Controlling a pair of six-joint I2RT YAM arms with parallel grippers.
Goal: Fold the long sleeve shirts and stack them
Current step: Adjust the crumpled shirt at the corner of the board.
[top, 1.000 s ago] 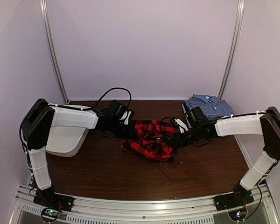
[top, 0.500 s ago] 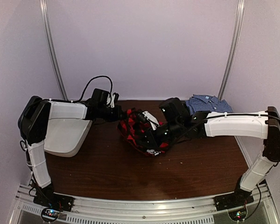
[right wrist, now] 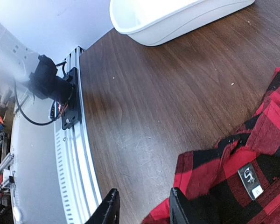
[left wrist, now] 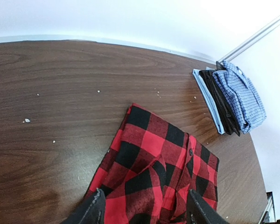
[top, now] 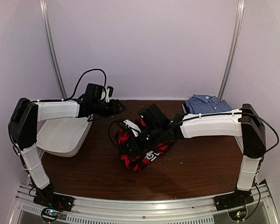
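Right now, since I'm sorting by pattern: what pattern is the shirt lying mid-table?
The shirt is red-and-black buffalo plaid, clearest in the left wrist view.

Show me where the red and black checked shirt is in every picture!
Top external: the red-and-black plaid flannel shirt lies crumpled in the middle of the table.
Left wrist: the shirt fills the bottom centre.
Right wrist: the shirt sits in the bottom right corner.
Shared landmark: the dark brown wooden table under it.
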